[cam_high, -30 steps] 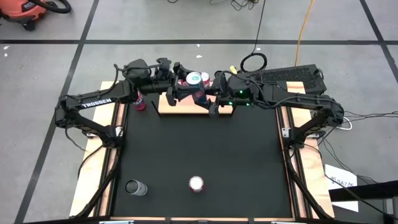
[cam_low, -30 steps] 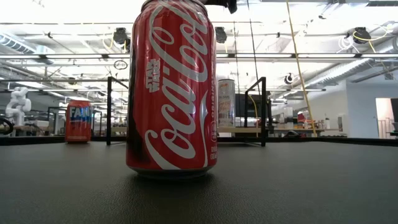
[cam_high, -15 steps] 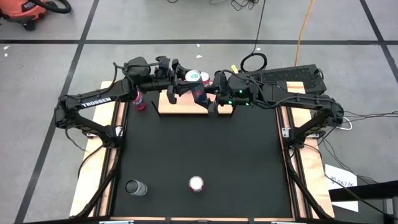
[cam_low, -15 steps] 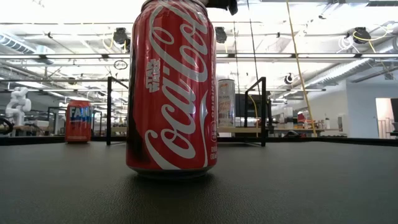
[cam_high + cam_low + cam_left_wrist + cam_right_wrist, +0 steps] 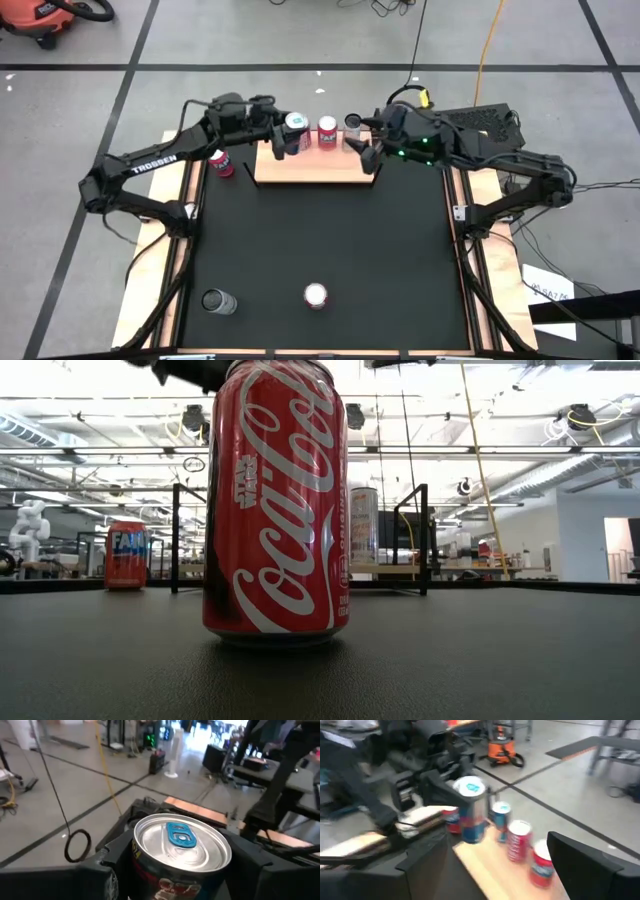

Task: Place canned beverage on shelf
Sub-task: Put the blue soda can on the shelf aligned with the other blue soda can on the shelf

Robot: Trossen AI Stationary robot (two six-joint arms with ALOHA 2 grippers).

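My left gripper is clamped around a blue-tabbed can, holding it above the left end of the shelf, beside a red can. I should come straight down, keep it upright and clear of its neighbours. My right gripper hangs spread and empty off the shelf's right end.

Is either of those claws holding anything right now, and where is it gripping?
The left gripper holds a can with a blue tab by its sides, above the shelf. The right gripper is empty.
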